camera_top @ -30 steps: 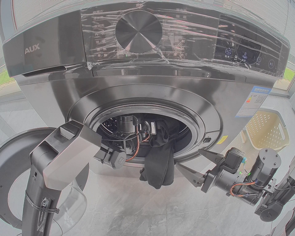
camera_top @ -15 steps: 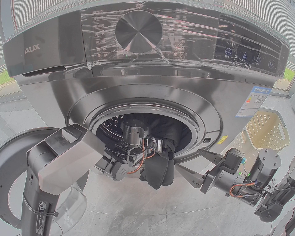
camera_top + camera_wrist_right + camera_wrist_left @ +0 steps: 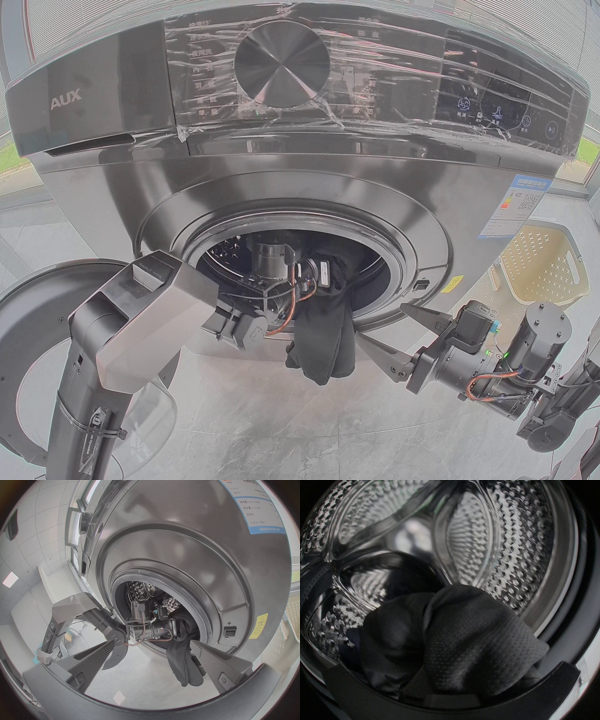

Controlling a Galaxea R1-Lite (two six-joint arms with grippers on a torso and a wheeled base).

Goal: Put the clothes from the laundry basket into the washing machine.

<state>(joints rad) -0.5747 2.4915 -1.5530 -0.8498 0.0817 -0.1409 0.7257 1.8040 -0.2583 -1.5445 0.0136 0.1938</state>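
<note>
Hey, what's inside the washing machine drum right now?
A black mesh-knit garment lies bunched at the front of the perforated steel drum, part hanging out over the door rim. Anything under or behind the bundle is covered.

We find a logo (image 3: 65,98) at the washing machine's (image 3: 300,181) upper left corner, and a blue-edged label (image 3: 522,205) and yellow sticker (image 3: 451,284), both unreadable.

Bright daylight; glare on washing machine (image 3: 94,187) front; drum (image 3: 518,542) dim; fisheye-bent edges.

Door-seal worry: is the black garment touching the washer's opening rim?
Touching. Head view shows the garment draped across the lower part of the rim, hanging outside.
</note>
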